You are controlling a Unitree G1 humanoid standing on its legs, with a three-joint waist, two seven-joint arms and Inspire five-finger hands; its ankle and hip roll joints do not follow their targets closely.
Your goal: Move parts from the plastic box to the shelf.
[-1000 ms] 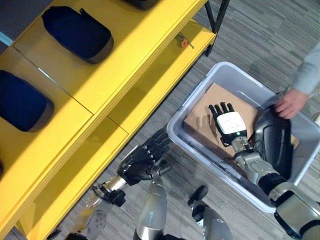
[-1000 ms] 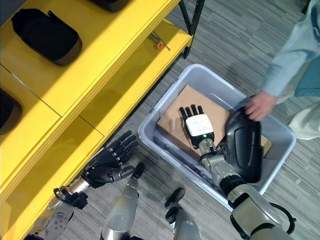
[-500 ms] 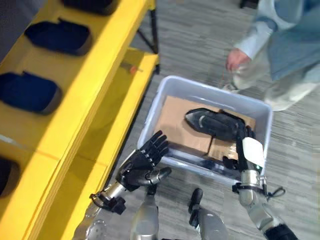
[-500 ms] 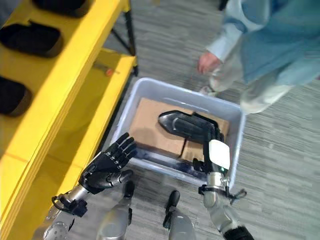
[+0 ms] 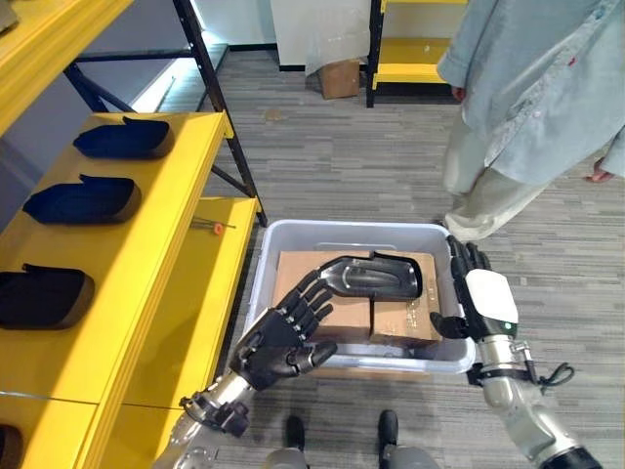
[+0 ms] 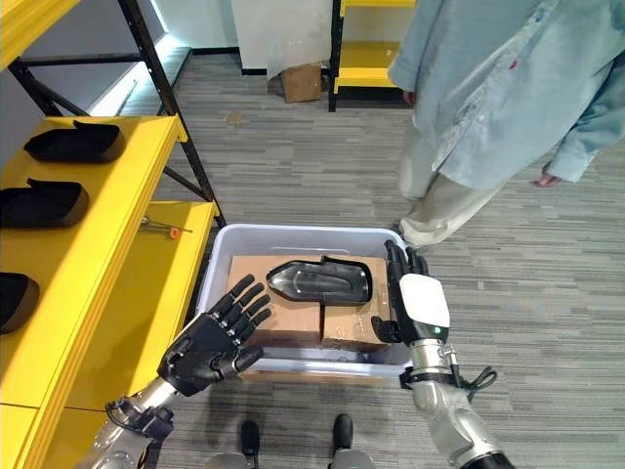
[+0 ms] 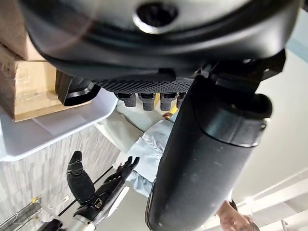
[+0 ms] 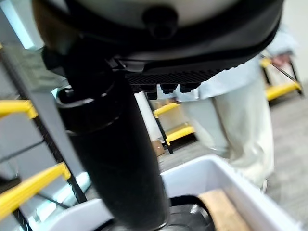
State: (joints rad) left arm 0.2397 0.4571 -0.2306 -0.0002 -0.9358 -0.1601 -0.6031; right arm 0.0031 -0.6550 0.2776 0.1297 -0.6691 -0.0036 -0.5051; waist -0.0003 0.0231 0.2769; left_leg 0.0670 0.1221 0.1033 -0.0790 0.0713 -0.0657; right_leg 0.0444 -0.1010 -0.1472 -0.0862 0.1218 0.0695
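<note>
A grey plastic box point(image 5: 342, 227) stands on the floor in front of me, with cardboard point(image 5: 298, 277) inside. One glossy black part point(image 5: 376, 277) lies across the cardboard. My left hand point(image 5: 283, 337) hovers at the box's near left corner, fingers straight and spread, holding nothing. My right hand point(image 5: 480, 298), white-backed, is held level at the box's right end with straight fingers and its palm facing down. The yellow shelf point(image 5: 186, 166) on the left carries dark parts point(image 5: 125, 139) point(image 5: 83, 200) point(image 5: 44, 296) in a row.
A person point(image 5: 532, 98) in a light blue shirt and pale trousers stands just behind the box on the right. A small orange-tipped tool point(image 5: 215, 227) lies on the lower shelf board point(image 5: 210, 283). Black shelf posts point(image 5: 210, 93) rise behind; another yellow rack point(image 5: 415, 44) stands far back.
The camera has swung up. The person has let go of the black part, now lying on the cardboard, and stepped back. My right hand has left the box's inside for its right end.
</note>
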